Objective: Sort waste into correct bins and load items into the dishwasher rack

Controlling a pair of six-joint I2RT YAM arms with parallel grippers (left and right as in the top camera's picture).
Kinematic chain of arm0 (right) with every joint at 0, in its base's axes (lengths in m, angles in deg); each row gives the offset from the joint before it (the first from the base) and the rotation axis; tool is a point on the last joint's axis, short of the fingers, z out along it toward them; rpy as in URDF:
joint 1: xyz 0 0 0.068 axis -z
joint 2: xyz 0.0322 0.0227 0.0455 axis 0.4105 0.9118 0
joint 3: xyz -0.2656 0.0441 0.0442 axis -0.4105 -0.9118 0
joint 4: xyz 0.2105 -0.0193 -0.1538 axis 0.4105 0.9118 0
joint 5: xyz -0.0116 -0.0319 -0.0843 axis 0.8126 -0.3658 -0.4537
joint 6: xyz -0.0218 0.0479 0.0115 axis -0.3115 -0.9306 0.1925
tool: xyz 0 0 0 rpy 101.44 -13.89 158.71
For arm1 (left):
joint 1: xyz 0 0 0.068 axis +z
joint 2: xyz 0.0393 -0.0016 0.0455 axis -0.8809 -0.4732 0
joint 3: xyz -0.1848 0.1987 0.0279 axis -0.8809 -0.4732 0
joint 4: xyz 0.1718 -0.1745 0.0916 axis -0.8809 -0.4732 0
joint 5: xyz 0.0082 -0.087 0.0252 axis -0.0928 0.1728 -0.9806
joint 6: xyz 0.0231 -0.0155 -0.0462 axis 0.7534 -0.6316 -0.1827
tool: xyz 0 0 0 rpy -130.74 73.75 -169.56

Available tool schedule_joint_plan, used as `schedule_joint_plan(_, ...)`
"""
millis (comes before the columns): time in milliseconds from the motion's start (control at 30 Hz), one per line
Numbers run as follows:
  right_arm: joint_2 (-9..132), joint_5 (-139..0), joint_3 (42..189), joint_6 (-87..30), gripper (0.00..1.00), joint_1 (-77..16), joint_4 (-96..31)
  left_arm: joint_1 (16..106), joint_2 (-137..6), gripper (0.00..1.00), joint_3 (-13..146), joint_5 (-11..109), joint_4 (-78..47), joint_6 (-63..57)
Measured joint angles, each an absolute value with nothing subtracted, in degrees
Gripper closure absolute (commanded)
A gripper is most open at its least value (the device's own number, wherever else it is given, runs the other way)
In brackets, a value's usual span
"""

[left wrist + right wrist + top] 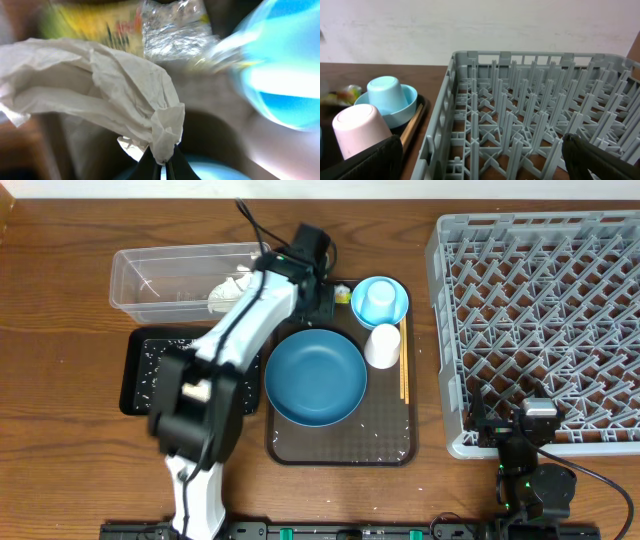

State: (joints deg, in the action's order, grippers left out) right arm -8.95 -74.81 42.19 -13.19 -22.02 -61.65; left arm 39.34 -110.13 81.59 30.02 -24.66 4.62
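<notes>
Left pincer (162, 164), mostly cropped, pinches tissue (100, 85); wrapper (95, 25) probably behind.

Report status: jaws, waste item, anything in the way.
Left jaws shut on crumpled tissue. Right jaws open at rack. Wrapper close behind tissue.

No text, label, brand, number or sign can be read in any of the 3 views. The yellow-green wrapper (85, 22), seen in the left wrist view, carries red and green print, but it is too blurred to make out.
</notes>
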Motion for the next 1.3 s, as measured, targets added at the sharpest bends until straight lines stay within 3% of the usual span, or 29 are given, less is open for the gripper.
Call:
schedule_joint_plan(267, -8.95, -74.78, 42.19, -13.21, 0.01, -22.02, -61.63, 39.41, -94.46, 0.94, 81.61, 27.79, -23.94, 4.53)
schedule_joint_plan(600, -8.95, -74.78, 42.19, -13.19, 0.01, -22.02, -61.63, 46.51, -95.79, 0.94, 81.61, 18.79, -17.49, 3.31)
schedule_joint_plan(633, -8.95, -74.81, 42.19, -13.19, 0.01, -22.02, -61.63, 47.89, -96.60, 0.92, 81.61, 18.35, -17.34, 2.74)
schedule_joint_plan(667, -8.95, -74.78, 42.19, -13.19, 0.01, -22.02, -61.63, 48.87, -97.21, 0.84, 81.61, 18.13, -17.29, 2.20)
schedule_joint_plan(700, -8.95, -74.78, 42.19, -13.19, 0.01, -22.02, -61.63, 50.25, -98.11, 0.65, 81.61, 17.96, -17.32, 1.28)
schedule_joint_plan(733, -8.95, -74.78, 42.19, -13.19, 0.01, -22.02, -61.63, 51.45, -99.00, 0.53, 81.61, 17.71, -17.34, 0.27)
schedule_joint_plan(1000, -8.95, -74.78, 42.19, -13.19, 0.01, -22.02, -61.63, 57.11, -103.35, 0.47, 81.61, 17.63, -21.99, -4.01)
schedule_joint_plan(1300, -8.95, -74.81, 42.19, -13.19, 0.01, -22.02, -61.63, 53.18, -102.83, 0.47, 81.61, 26.24, -24.64, -4.16)
